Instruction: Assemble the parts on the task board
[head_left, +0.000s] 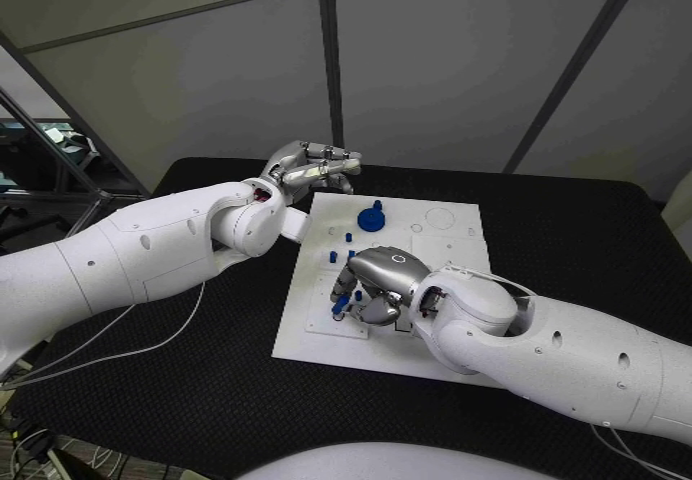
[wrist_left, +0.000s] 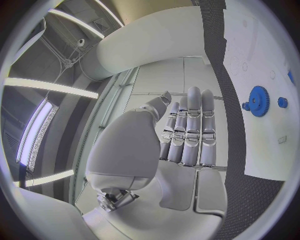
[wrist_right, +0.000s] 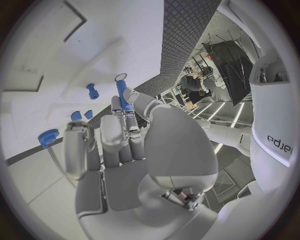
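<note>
The white task board (head_left: 433, 225) lies in the middle of the black worktop (head_left: 577, 230), with small blue parts scattered over it. A blue gear (head_left: 372, 218) sits on the board's far half, and in the left wrist view the same gear (wrist_left: 257, 94) lies beside a small blue peg (wrist_left: 282, 102) on the white plate.

The right hand (head_left: 382, 285) hangs low over the near-left part of the board, palm down, its back towards the head camera. In the right wrist view its fingers (wrist_right: 122, 135) are partly curled, and a slim blue pin (wrist_right: 122, 95) stands between the thumb and the neighbouring fingertip, so it looks pinched there (the contact itself is partly hidden by the fingers). Just beyond the fingertips lie a short blue peg (wrist_right: 92, 91), two small blue pieces (wrist_right: 81, 115) close to the fingers, and a round blue knob (wrist_right: 47, 136) near the outermost finger.

The left hand (head_left: 310, 165) is raised beyond the board's far-left corner, well apart from the parts. Its fingers (wrist_left: 190, 130) are stretched out straight and side by side, holding nothing.
</note>
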